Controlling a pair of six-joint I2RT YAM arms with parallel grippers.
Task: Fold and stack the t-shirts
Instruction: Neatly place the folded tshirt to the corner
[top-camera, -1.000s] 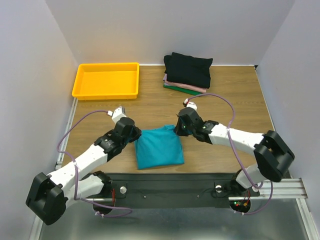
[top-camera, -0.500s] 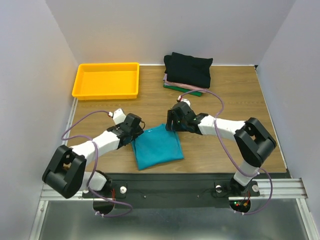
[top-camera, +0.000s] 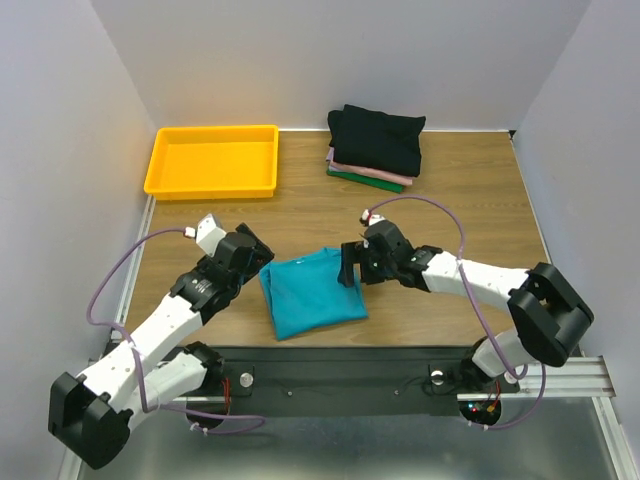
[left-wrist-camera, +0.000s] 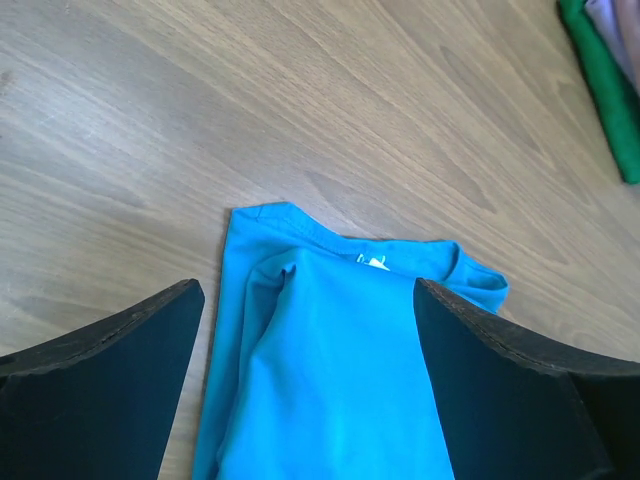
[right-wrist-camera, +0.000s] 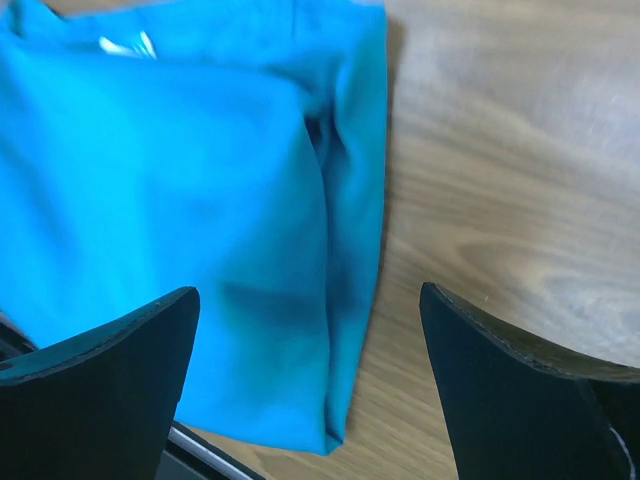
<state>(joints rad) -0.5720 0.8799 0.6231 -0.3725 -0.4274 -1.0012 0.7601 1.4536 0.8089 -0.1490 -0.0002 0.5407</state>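
Near the surface's (top-camera: 470, 210) front edge lies the folded teal t-shirt (top-camera: 312, 292); left fingers (left-wrist-camera: 100, 380) and right fingers (right-wrist-camera: 90, 380) stand released. Wrist views show its white tag (left-wrist-camera: 374, 262).

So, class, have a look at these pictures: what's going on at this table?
Two robot arms are working on a teal shirt, which lies folded on the table between them. The left gripper and right gripper sit on either side of it, both open and holding nothing. A stack of folded shirts, black on top, sits at the far side, to the right of a yellow tray.
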